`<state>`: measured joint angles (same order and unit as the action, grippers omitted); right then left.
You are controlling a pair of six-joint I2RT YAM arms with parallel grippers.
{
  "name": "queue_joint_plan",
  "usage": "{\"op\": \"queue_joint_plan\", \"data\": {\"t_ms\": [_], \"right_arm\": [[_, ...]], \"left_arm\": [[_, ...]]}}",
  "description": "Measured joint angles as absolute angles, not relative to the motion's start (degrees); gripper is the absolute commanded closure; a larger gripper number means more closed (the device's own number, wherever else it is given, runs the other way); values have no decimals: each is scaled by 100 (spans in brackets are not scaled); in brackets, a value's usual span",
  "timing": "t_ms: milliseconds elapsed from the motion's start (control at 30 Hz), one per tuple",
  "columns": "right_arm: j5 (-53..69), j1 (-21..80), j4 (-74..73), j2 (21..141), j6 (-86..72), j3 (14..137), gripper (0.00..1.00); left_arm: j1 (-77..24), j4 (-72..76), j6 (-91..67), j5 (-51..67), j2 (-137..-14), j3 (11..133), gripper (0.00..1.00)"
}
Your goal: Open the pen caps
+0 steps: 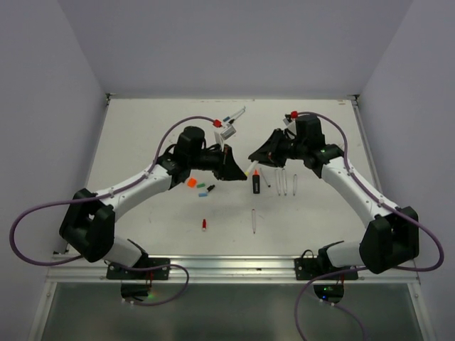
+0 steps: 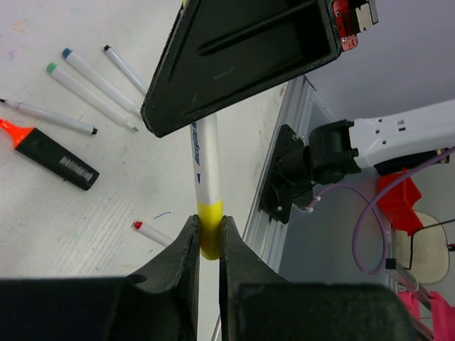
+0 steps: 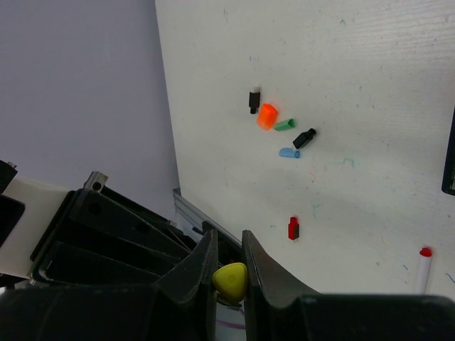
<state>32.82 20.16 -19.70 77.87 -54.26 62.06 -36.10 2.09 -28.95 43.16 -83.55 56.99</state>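
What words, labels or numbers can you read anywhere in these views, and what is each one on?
No text can be read for certain.
On the pen with the yellow cap: blue print along the barrel, too blurred to read.
On the black highlighter: a white label with barcode-like lines, too small to read.
Nothing else in any view carries text.
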Motion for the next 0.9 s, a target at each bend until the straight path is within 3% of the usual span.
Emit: {"op": "queue_joint_plan", "data": {"t_ms": [333,633,800,900], "right_arm": [[4200,1986,-1033,7787,-5492,5806,100],[5043,2023,2408,7905,-6895,5498,100],[4633,2029,805,7900,-5885,6012,100],[3999,2029,-845,7896,-4956,6532,100]], "left_arm": [[-3413,1186,-3345,5347,-8322,5212,100],[-3708,2161,-3962,6731,-7548,4698,100],[-3712,687,-3109,5996,-7205,4790,100],[-3710,-355,-2880,4681,-7035,4766,100]]}}
